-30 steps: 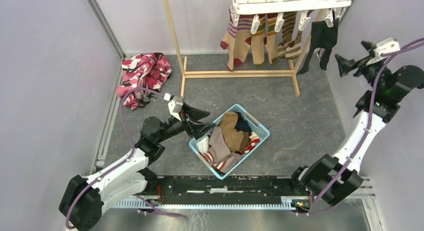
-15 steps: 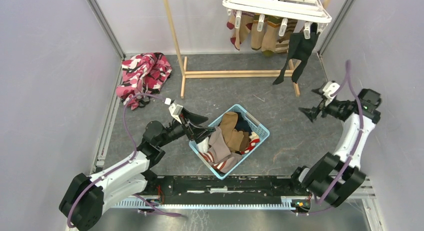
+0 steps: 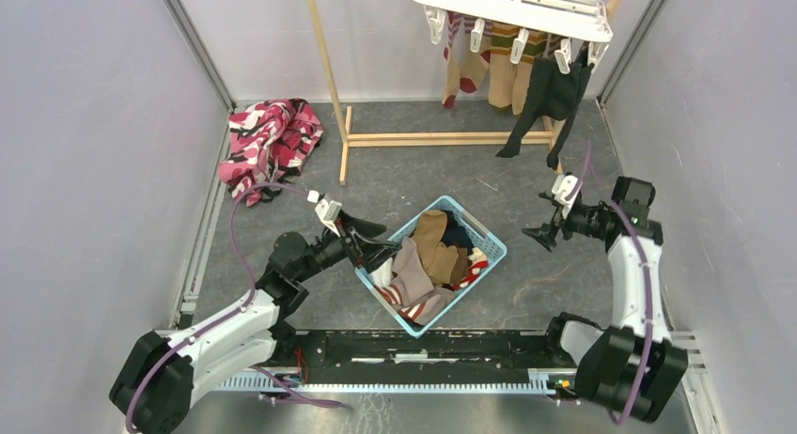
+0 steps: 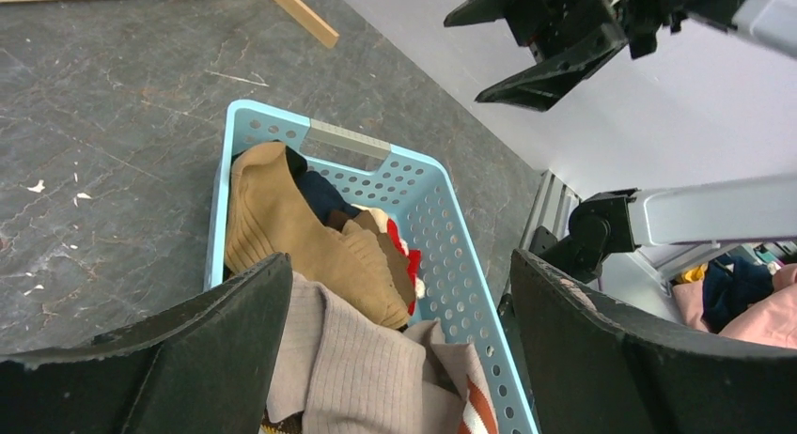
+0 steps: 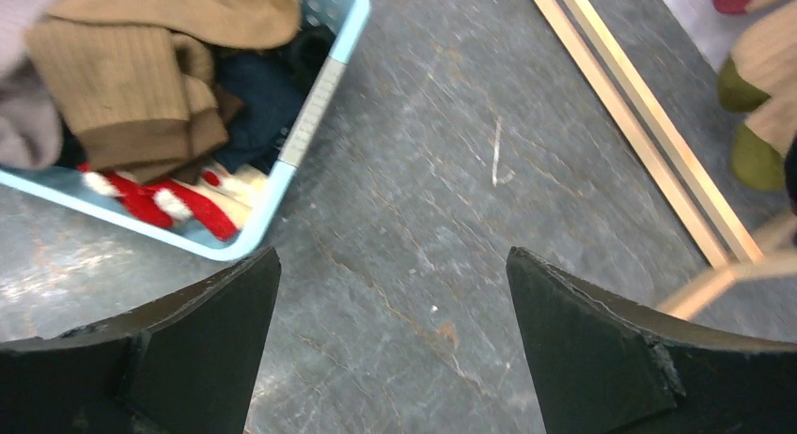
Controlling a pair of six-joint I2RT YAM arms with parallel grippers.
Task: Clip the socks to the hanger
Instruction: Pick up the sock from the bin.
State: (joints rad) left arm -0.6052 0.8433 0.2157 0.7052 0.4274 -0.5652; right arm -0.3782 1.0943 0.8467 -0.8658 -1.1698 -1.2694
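Observation:
The white hanger (image 3: 512, 7) hangs at the back right with striped and tan socks (image 3: 489, 68) and a black sock (image 3: 550, 91) clipped under it. More socks fill the light blue basket (image 3: 491, 241): a tan one (image 4: 282, 227), a grey ribbed one (image 4: 367, 368) and a red-and-white one (image 5: 160, 199). My left gripper (image 3: 387, 243) hovers open over the basket's left end, with the grey sock below its jaws (image 4: 399, 265) and nothing held. My right gripper (image 3: 540, 218) is open and empty, low over bare floor right of the basket (image 5: 393, 255).
A thin wooden frame stand (image 3: 442, 138) carries the hanger; its base bar runs across the floor behind the basket (image 5: 639, 124). A pink, red and black cloth (image 3: 273, 138) lies at the back left. Grey walls close in both sides.
My right arm came down from beside the hanger to low near the basket's right. The hanger swung leftward with its socks. My left gripper's jaws widened and it dropped slightly towards the basket.

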